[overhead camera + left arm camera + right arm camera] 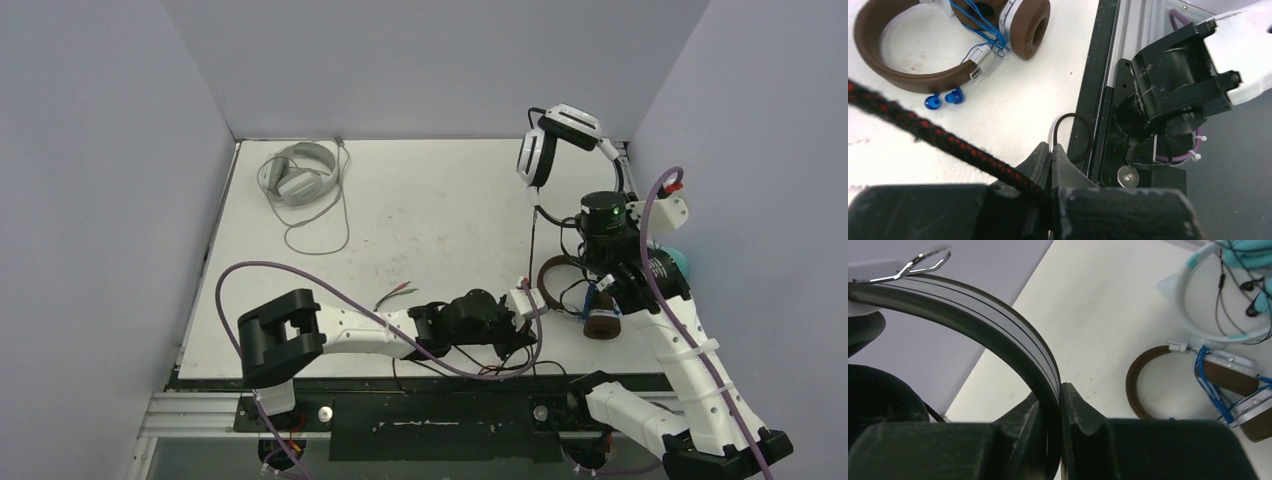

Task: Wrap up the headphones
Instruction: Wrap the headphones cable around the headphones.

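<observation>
Four headsets I see from above: one pale grey set (300,172) far left, the black-and-white headphones (560,135) held up near the right wall, brown headphones (601,324) and a teal set (678,262) crowded beneath; mid tabletop (440,210) is bare. Left wrist: my left hand (1053,152) is clamped on one braided black-and-red cable (923,125) at the tabletop's near edge. Right wrist: my right hand (1058,395) pinches the smooth striped headband (998,327).

Lab: plain-walled robot test table (430,200)
</observation>
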Robot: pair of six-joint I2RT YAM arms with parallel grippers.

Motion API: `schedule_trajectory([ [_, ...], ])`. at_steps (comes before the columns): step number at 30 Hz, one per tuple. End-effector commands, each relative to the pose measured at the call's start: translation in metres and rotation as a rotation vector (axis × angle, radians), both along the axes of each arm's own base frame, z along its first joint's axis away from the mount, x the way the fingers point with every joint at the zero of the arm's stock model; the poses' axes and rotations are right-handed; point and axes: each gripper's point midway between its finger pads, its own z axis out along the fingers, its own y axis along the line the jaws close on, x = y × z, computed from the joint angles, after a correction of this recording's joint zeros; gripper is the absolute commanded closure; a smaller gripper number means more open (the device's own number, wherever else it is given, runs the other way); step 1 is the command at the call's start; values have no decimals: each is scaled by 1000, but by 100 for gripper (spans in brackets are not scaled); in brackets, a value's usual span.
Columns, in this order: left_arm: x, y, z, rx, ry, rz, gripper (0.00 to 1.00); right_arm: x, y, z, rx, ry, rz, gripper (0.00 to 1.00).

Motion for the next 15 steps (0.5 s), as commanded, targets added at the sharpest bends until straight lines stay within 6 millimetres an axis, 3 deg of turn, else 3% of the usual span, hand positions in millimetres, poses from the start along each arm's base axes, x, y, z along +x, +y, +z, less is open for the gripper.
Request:
schedule_trajectory([
  [1, 6, 22, 37, 16, -90, 45, 100, 11, -25, 53, -133, -144, -105, 100],
  [9, -17, 52, 51, 112, -172, 1, 100, 12, -41, 18, -314, 18, -154, 100],
  [15, -6, 84, 70, 206, -264, 82, 100, 18, -41, -3, -389, 99, -133, 100],
])
